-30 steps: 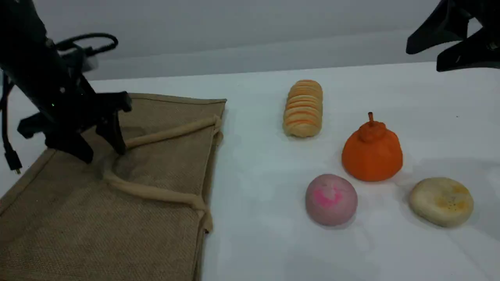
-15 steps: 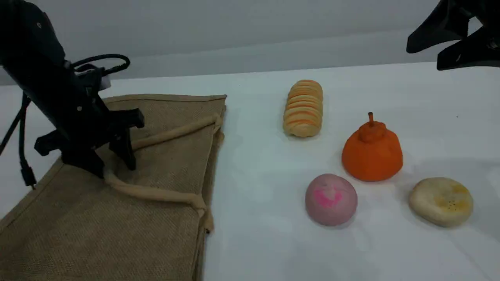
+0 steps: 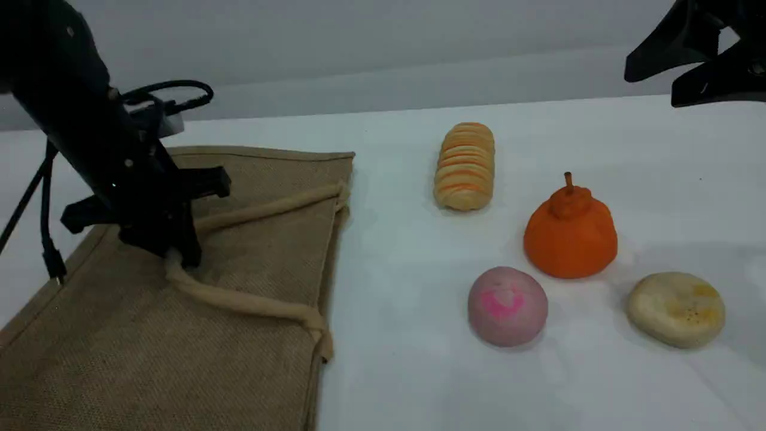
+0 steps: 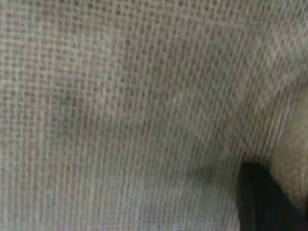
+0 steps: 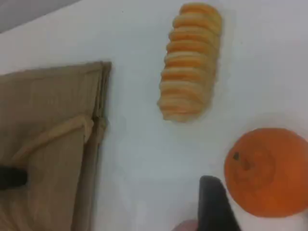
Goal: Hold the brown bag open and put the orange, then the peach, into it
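Under left pincer [image 3: 179, 254], bag handle [image 3: 239, 301]

The brown bag [image 3: 251, 335] runs off the frame's bottom-left edge.

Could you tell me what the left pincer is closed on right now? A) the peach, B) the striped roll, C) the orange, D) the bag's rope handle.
D: the left pincer is shut on the handle at its bend on the bag, while the orange and peach sit untouched on the table.
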Robot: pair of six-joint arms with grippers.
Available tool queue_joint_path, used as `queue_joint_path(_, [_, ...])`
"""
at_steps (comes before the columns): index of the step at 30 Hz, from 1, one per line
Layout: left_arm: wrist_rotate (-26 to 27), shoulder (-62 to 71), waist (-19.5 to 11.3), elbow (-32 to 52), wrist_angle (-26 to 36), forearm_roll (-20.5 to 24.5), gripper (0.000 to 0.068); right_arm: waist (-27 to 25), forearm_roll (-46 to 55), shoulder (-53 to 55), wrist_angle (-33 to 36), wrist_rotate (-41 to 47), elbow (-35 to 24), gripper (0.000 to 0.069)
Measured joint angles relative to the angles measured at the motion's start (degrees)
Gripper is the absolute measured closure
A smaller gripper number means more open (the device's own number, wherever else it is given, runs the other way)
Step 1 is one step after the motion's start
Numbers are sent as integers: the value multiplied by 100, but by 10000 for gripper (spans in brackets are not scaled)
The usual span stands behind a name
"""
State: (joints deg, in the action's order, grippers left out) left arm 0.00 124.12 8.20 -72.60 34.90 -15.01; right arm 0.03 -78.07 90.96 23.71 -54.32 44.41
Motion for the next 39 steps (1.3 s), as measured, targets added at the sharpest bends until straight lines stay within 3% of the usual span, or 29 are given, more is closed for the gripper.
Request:
queue_joint_path(12, [1145, -1407, 0, -1391, 2030, 0, 610, 0, -27, 678, 60, -106, 0, 339])
queue_joint_path(16, [1617, -1822, 0, -1853, 2657, -80, 610, 0, -384, 853, 31, -515, 0, 339])
queue_joint_path(21, [2346, -1921, 0, -2302, 3441, -510, 610, 0, -1254, 1021, -50, -1376, 0, 339])
queue_joint_path(29, [2710, -2105, 0, -2890, 3530, -595, 610, 0, -2187, 1226, 176, -2867, 0, 339])
queue_joint_path(34, [2950, -2338, 0, -2934, 3526, -654, 610, 0, -2187, 1257, 188, -3224, 0, 339])
queue_joint_path(39, [3129, -2599, -5, -2934, 3526, -1020, 610, 0, -2187, 1257, 188, -3296, 0, 339])
